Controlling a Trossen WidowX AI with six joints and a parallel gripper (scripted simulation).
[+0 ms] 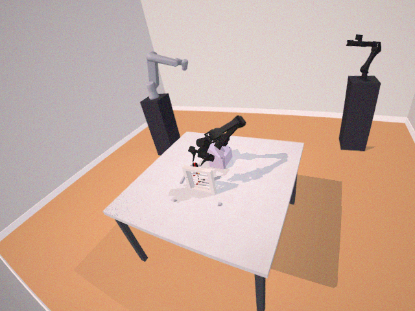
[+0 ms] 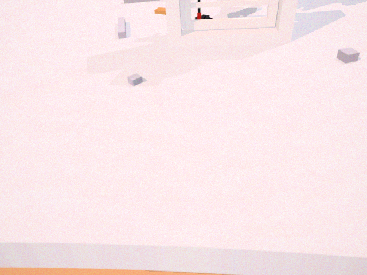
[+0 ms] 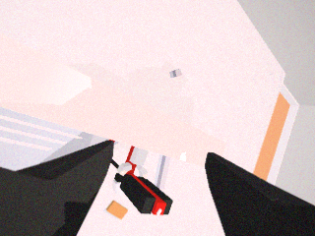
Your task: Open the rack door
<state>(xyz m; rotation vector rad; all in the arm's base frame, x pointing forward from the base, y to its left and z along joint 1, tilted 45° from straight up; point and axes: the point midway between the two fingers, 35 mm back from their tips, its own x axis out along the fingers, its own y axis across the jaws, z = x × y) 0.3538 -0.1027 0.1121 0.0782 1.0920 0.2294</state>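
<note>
- The hand [image 1: 198, 162] [image 3: 160, 148] stands open, partly narrowed, holding nothing; the gap suits a handle, leaving room on both sides while it is lined up.
- Its fingers point down towards the red-and-black handle [image 1: 194, 164] [image 3: 148, 194], which shows between them in the wrist view, nearer the left-hand finger there; contact cannot be told, but a squeeze now looks premature.
- The handle sits on the arm's side of the rack, near one upright of the frame [image 1: 211, 182] [image 2: 285, 18] [image 3: 123, 123], presumably so that turning it frees the latch there.
- The door [image 1: 203, 188] [image 2: 234, 23] [image 3: 44, 129] looks closed in the frame, so unlocking probably comes first.
- The arm reaches over from its lilac mount [image 1: 219, 159], likely keeping its links above the frame.
- Further out on the bench [image 1: 234, 234] [image 2: 178, 162] [image 3: 221, 64], a grey bar [image 1: 182, 179] [image 2: 121, 28] [image 3: 162, 169] and an orange piece [image 2: 160, 11] [image 3: 117, 209] lie near the handle side; the swing may need to clear them.
</note>
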